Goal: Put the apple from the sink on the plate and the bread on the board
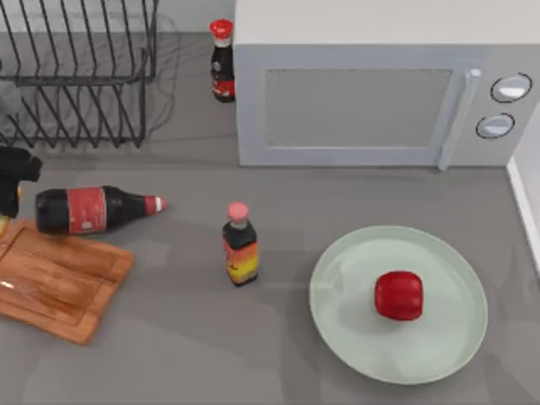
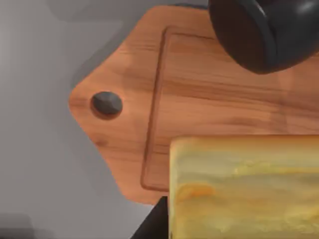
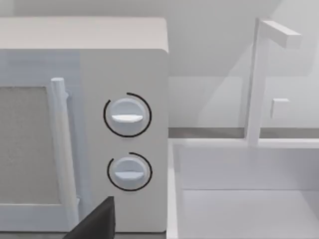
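Already the apple (image 1: 398, 295) sits on the plate (image 1: 439, 354); bread (image 2: 244, 186) seemingly above the board (image 2: 199, 99).

I counted three bottles (image 1: 99, 209) (image 1: 240, 244) (image 1: 223, 61), one apple (image 1: 398, 295), one plate (image 1: 447, 354), one board (image 1: 59, 283), one bread slice (image 2: 244, 186), one microwave (image 1: 380, 84), one rack (image 1: 80, 72), one sink (image 3: 244, 189).

Apple (image 1: 398, 295) on plate (image 1: 451, 350), right side

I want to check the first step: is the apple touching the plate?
Touching. In the top view the apple sits inside the rim of the plate, resting on its surface, with no gripper near it.
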You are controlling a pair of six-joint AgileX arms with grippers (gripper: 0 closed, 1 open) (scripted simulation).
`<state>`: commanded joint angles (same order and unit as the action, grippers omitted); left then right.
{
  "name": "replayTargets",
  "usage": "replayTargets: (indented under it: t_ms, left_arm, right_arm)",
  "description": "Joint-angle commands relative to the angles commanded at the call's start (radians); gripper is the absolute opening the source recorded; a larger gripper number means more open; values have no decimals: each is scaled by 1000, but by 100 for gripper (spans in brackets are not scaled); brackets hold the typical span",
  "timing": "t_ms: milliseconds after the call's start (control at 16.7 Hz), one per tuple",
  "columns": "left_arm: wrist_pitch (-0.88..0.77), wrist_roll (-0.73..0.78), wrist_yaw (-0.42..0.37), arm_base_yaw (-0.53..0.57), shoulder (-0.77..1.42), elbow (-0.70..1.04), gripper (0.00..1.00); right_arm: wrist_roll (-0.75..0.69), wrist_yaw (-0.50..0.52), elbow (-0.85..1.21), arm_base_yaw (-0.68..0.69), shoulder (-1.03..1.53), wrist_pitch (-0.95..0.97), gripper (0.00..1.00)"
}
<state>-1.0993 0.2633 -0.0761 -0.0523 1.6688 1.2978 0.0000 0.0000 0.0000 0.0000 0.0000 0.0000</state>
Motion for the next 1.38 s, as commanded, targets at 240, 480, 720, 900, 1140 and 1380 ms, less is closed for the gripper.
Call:
replayTargets:
  t_ms: [240,480,720,900,1140,1380]
  left_arm:
    - [80,-102,4,87,36,-26,0]
    - [82,-248,59,90,95,-63,0]
    - [79,-273,71,84,104,-70,0]
    - [77,-269,68,89,97,-72,0]
    - [74,-262,60,105,90,-116,0]
    - [116,-259,63,107,113,-165,0]
  right_arm:
    - [0,0,0,0,0,0,100]
    - [0,0,0,0,0,0,100]
    - [0,0,0,0,0,0,100]
    - [0,0,0,0,0,0,100]
    - [0,0,0,0,0,0,100]
    - [0,0,0,0,0,0,100]
